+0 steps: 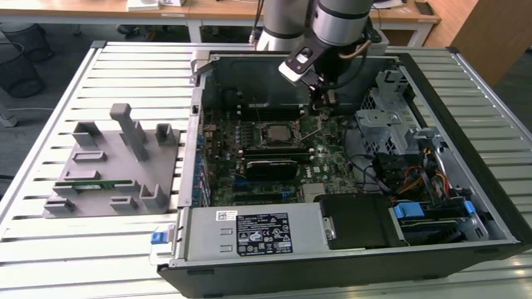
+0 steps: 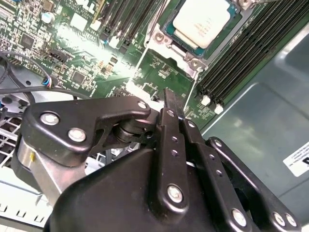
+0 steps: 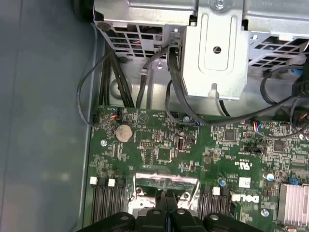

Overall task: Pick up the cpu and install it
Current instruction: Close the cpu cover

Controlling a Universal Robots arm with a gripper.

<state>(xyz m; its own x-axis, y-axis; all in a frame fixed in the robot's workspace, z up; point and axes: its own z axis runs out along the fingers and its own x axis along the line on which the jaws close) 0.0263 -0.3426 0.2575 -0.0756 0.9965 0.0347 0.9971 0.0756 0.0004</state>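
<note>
Gripper [image 1: 324,99] closed, empty, pointing down inside open computer case [image 1: 349,274], two o'clock of seated cpu [image 1: 277,132] in exterior view; drive cage [image 1: 390,118] close at three o'clock.

The second wrist view crops the cpu [image 2: 200,21].

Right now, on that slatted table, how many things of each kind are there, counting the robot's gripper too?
open computer case: 1
grey holder tray: 1
green memory stick: 1, lying on the tray
cpu: 1, sitting in its socket
gripper: 1, shut, over the motherboard
Total: 5
</note>
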